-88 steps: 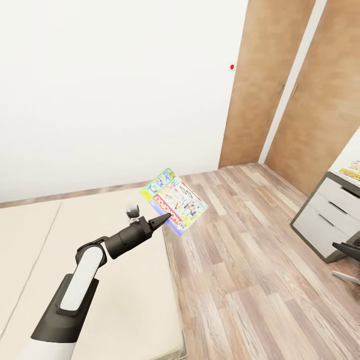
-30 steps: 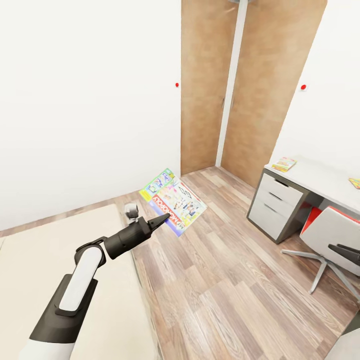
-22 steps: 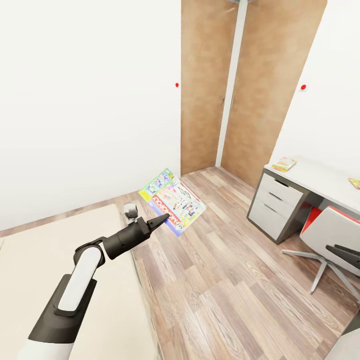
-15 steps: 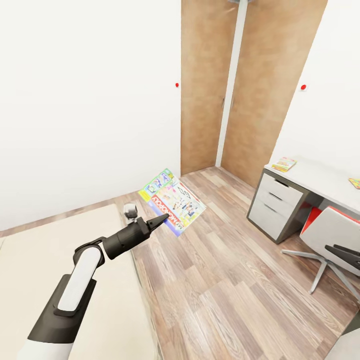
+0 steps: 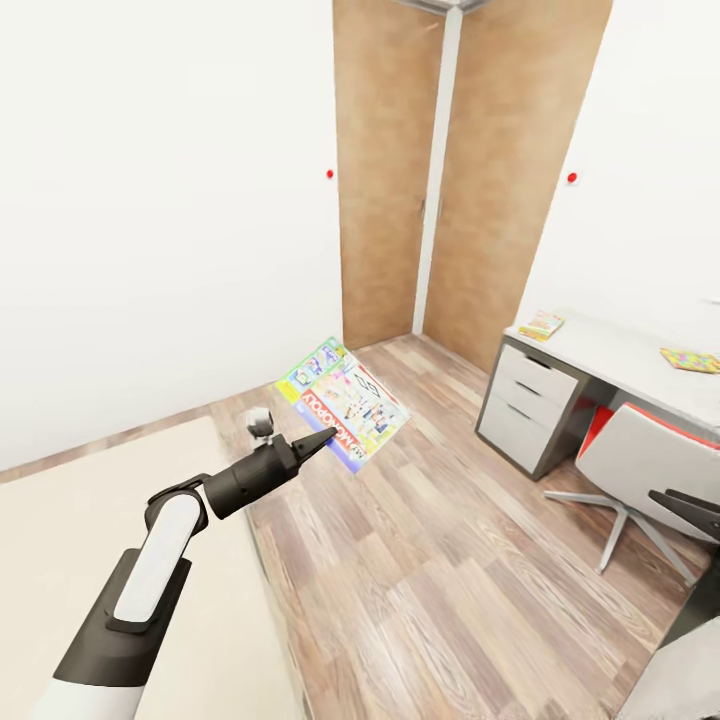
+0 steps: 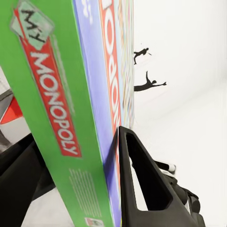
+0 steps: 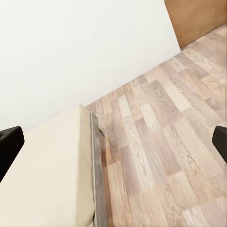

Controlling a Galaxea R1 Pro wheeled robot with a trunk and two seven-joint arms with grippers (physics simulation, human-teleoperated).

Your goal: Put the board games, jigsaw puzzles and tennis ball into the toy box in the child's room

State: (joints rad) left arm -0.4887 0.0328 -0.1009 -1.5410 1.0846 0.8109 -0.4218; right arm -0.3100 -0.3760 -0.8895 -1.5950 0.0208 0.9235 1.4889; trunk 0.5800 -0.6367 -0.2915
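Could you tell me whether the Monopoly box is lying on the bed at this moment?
No, the Monopoly box is held off the bed in the left gripper, above the wood floor.

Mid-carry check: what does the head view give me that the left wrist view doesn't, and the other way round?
Head view: the wood-plank floor, the bed, the wooden doors, and the table with a jigsaw puzzle on top and a chair in front.
Left wrist view: the box's green side panel with its Monopoly lettering up close, and black silhouette prints on the wall behind.
Shared: the Monopoly box, held clear of the floor in the left gripper, jaws closed on its edge.
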